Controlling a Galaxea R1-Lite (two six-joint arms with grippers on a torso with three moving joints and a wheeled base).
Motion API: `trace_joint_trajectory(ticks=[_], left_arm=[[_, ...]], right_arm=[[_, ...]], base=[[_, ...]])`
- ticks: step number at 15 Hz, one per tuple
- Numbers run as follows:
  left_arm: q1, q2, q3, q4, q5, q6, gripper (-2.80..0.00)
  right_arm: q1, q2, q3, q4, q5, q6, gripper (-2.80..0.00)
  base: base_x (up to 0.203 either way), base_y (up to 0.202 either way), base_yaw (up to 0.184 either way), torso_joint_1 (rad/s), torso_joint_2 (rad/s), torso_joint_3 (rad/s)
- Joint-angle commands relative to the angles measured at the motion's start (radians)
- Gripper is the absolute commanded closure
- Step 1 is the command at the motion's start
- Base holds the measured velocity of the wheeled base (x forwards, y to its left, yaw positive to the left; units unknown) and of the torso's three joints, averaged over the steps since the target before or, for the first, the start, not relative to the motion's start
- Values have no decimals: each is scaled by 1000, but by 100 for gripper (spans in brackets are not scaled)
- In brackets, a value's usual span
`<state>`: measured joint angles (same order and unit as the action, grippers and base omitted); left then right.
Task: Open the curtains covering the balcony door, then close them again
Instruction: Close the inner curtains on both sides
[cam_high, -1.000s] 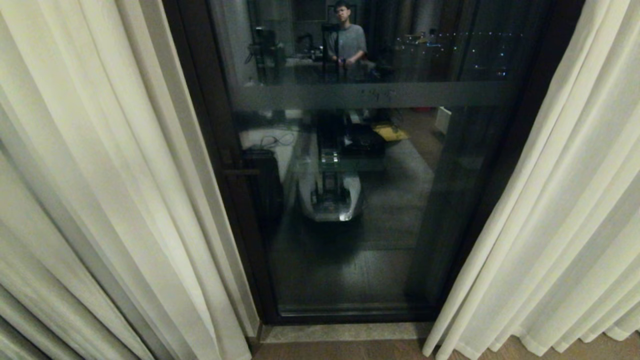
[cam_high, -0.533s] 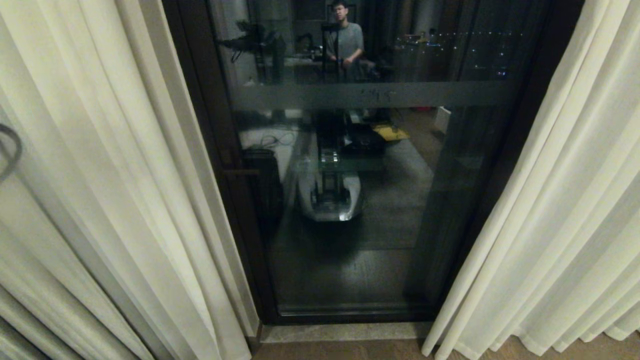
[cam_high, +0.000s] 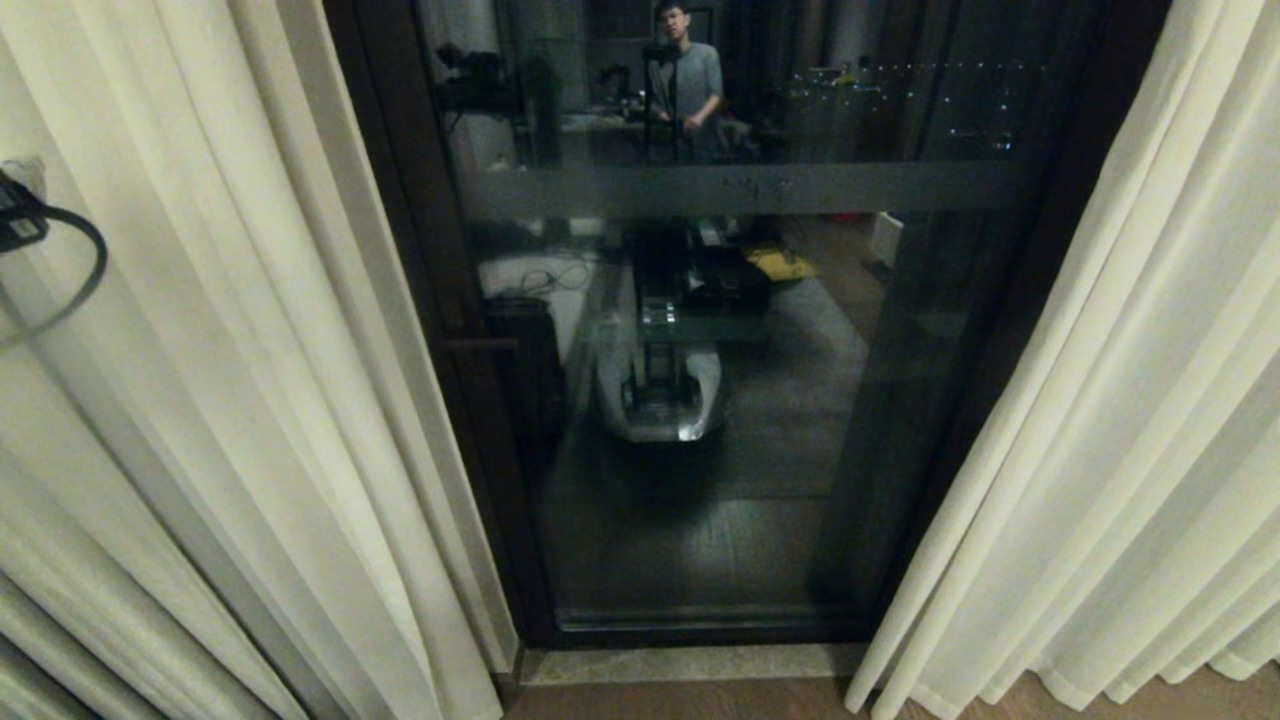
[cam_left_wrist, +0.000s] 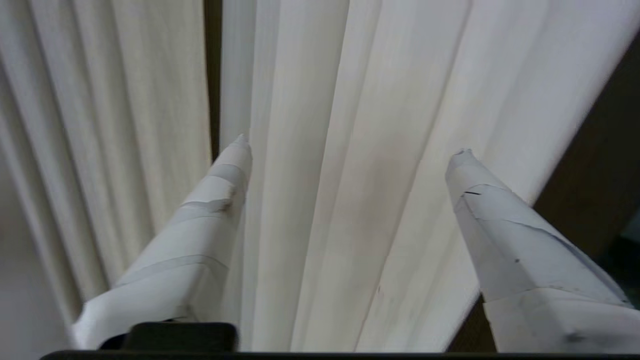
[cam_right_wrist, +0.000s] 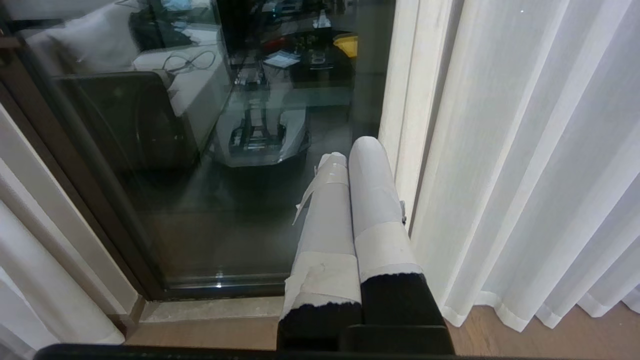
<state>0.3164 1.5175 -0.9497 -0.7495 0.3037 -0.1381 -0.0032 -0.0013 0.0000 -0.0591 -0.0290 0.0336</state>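
Note:
The curtains hang parted: the left panel (cam_high: 200, 350) and the right panel (cam_high: 1150, 400) frame the bare balcony door (cam_high: 700, 480). My left gripper (cam_left_wrist: 352, 146) is open, its taped fingers (cam_left_wrist: 210, 200) spread wide in front of the left panel's pleats (cam_left_wrist: 320, 225), near that panel's inner edge; no fabric is pinched. In the head view only its black cable (cam_high: 70, 270) and a small dark part of the arm show at the left edge. My right gripper (cam_right_wrist: 349, 150) is shut on nothing and hangs low beside the right panel's inner edge (cam_right_wrist: 525, 175).
The glass reflects a standing person (cam_high: 685, 70) and my own base (cam_high: 660, 390). A pale stone threshold (cam_high: 690, 662) runs under the door, with wood floor (cam_high: 1100, 700) in front. The dark door frame (cam_left_wrist: 600, 150) lies just past the left panel's edge.
A black cable and part of my left arm have come into the head view at the left edge and risen. Both curtain panels hang as before.

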Motion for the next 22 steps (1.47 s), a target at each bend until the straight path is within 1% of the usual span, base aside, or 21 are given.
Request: trace_joint_trajectory(ticks=[1, 4, 5, 7, 12, 18, 22], left_arm=[[17, 92, -30, -23, -19, -4, -280], [41, 161, -49, -56, -153, -35, -280], [42, 183, -62, -70, -172, -41, -280], [43, 248, -132, -88, -183, -45, -280], [58, 395, -304, -92, -189, -46, -280], [60, 539, -487, -92, -293, -46, -280], [59, 619, -596, -93, -318, -46, -280]], right_arm=[[0, 1, 0, -1, 0, 0, 0], [0, 1, 0, 1, 0, 0, 0], [0, 1, 0, 0, 0, 0, 0], [0, 1, 0, -1, 0, 0, 0], [0, 1, 0, -1, 0, 0, 0], [0, 1, 0, -1, 0, 0, 0], [0, 1, 0, 0, 0, 0, 0]], base=[[0, 0, 0, 0, 0, 0], [0, 0, 0, 0, 0, 0], [0, 0, 0, 0, 0, 0], [0, 0, 0, 0, 0, 0], [0, 0, 0, 0, 0, 0], [0, 0, 0, 0, 0, 0], [0, 0, 0, 0, 0, 0]])
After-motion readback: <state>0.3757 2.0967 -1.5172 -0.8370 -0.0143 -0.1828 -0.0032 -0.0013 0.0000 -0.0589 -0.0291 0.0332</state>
